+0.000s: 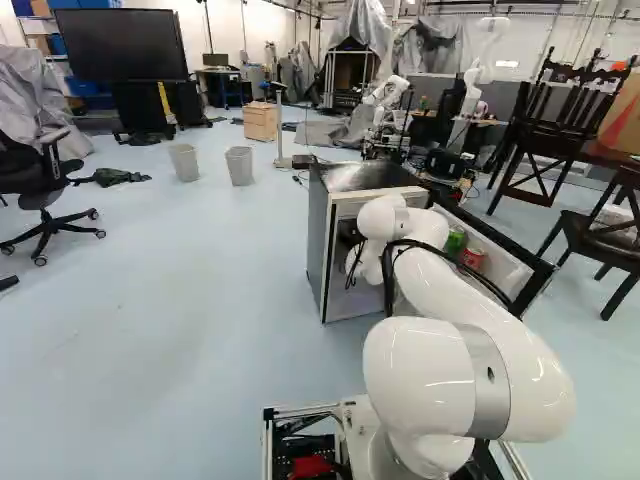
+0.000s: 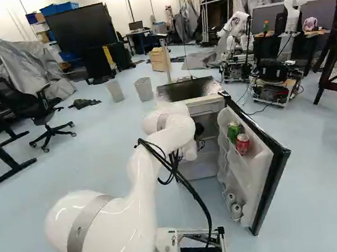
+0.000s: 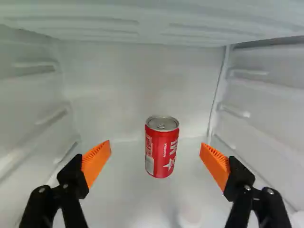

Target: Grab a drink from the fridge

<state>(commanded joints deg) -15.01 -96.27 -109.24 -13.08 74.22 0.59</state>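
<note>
Now the black, orange-padded pincer (image 3: 156, 144) is spread wide, nothing gripped; straight ahead, the upright red metal can (image 3: 161, 151) should be approached level, centred, then squeezed gently.

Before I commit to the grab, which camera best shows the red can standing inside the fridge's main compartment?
The wrist view: that can stands upright, unobstructed, ahead of the open pincer. Neither base view shows it; both show a different red can, in the door.

Red can (image 3: 154, 147) with white star (image 3: 169, 164), orange pads (image 3: 96, 160), white arm (image 1: 475, 310)
</note>
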